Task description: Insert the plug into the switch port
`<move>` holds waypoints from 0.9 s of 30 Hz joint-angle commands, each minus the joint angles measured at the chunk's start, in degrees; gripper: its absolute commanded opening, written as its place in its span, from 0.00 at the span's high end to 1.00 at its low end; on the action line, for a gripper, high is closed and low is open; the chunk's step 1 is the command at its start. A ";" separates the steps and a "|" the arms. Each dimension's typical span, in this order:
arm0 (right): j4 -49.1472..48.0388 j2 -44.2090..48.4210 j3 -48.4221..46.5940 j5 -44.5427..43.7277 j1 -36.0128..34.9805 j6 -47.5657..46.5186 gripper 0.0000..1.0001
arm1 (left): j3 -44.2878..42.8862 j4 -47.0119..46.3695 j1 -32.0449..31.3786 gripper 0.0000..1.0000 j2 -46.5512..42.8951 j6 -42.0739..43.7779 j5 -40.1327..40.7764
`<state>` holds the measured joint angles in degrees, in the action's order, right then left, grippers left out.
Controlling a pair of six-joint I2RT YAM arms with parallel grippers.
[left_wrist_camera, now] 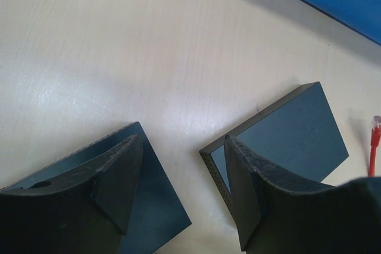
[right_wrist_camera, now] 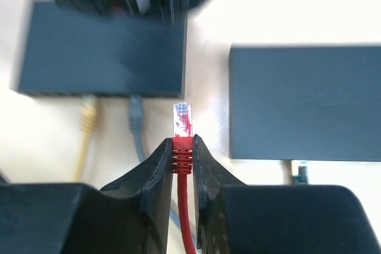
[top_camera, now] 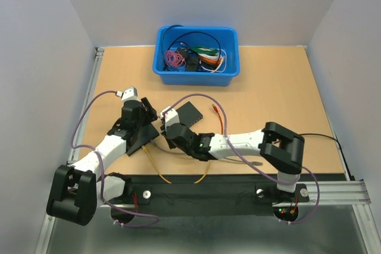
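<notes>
My right gripper is shut on the red boot of a red plug, whose clear tip points at the gap between two black switches. The left switch has a yellow cable and a grey cable plugged into its near face. The right switch lies apart to the right. My left gripper is open and empty, hovering low with one finger over each switch: the left switch and the right switch. In the top view both grippers, left and right, meet at the switches.
A blue bin with several coiled cables stands at the back centre. The red cable's other plug lies right of the switches and also shows in the left wrist view. A yellow cable loops to the table's front edge.
</notes>
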<state>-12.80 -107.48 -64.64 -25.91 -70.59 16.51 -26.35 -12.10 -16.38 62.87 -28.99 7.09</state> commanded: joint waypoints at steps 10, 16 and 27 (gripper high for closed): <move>-1.71 15.97 13.13 -9.58 -0.17 -1.05 1.00 | -9.50 -2.66 0.39 0.31 7.86 0.87 -1.55; -1.18 22.48 21.47 -13.11 0.88 0.01 1.00 | -13.37 -4.69 0.74 0.31 15.07 2.01 -4.18; -1.00 21.71 23.60 -8.46 7.03 0.63 1.00 | -21.55 -11.72 0.83 0.31 26.94 6.32 -14.38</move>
<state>-12.40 -84.58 -41.30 -35.44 -65.76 16.78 -43.97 -18.87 -15.81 87.53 -25.69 -2.31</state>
